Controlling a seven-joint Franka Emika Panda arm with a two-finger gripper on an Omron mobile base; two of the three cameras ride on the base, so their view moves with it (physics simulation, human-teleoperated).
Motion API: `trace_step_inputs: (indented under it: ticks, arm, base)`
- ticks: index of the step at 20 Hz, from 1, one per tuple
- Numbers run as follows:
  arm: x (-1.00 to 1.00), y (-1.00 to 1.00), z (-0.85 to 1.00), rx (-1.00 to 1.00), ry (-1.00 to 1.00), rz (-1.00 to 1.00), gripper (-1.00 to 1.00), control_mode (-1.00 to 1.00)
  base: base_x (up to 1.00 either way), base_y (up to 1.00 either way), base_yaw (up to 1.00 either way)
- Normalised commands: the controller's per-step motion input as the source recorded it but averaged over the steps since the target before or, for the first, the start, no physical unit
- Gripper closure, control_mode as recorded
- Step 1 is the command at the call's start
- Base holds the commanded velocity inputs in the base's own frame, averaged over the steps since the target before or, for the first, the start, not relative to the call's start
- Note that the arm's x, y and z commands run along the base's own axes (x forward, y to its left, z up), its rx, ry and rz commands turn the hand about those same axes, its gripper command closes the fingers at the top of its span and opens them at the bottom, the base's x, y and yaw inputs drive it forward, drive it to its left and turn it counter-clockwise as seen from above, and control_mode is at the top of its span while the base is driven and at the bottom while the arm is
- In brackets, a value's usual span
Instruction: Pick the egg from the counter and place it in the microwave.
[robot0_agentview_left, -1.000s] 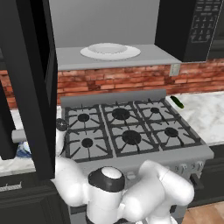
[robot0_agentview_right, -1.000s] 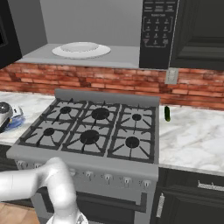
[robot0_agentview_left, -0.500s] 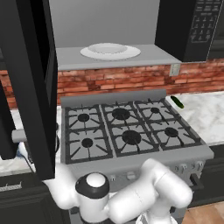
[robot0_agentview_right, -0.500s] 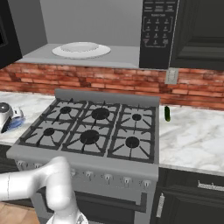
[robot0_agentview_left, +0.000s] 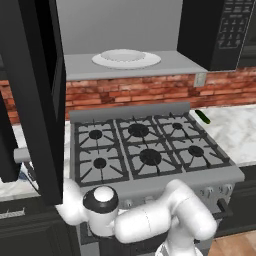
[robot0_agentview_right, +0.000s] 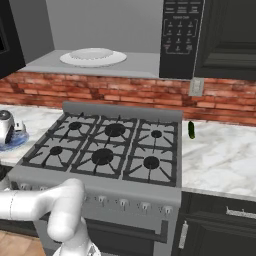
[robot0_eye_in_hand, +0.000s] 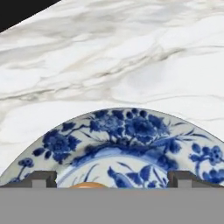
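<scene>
Nearest, in the hand view: two small dark fingertips (robot0_eye_in_hand: 43, 178) set well apart over a blue-and-white floral china bowl (robot0_eye_in_hand: 127, 131), with a sliver of pale orange-tan oval egg (robot0_eye_in_hand: 87, 185) peeking up between them, nearer the left tip, inside the bowl. Jaws (robot0_eye_in_hand: 111, 179) spread wide, closed on nothing visible; contact with the egg impossible to judge, most of it cut off at the bottom edge. Beyond the bowl's rim, pale white-grey marbled slab worktop (robot0_eye_in_hand: 131, 57), one black wedge at the upper left corner.

From the base cameras, more of the room. Right base view: white arm reaching low to the left, its end at the blue-rimmed bowl on the left worktop, just beside the grey steel stove with black grates (robot0_agentview_right: 107, 150). Left base view: same spot largely hidden behind a tall black open microwave door (robot0_agentview_left: 35, 95).

Counted: six burners on the stove, one row of small knobs along its front. One dark green elongated vegetable (robot0_agentview_right: 191, 130) lying on the right stretch of worktop near the red brick backsplash (robot0_agentview_right: 125, 95). One bowl, one egg.

Farthest: large black microwave with plain grey interior (robot0_agentview_left: 120, 30), open, holding one wide white round plate (robot0_agentview_left: 126, 58). One keypad button panel (robot0_agentview_right: 181, 30) on its right side; lettering there too small to read. One pale wall outlet on the brick below the panel.
</scene>
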Motion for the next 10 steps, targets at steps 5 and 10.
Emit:
trace_step_inputs:
  ticks: [5,10]
  arm:
    - [0.07,0.03,-0.53,-0.01,0.17,-0.06,-1.00,-1.00]
    - [-0.18,0.21,-0.50,0.00,0.14,-0.03,-1.00,-1.00]
  base:
    - [0.00,0.00,0.00]
    - [0.00,0.00,0.00]
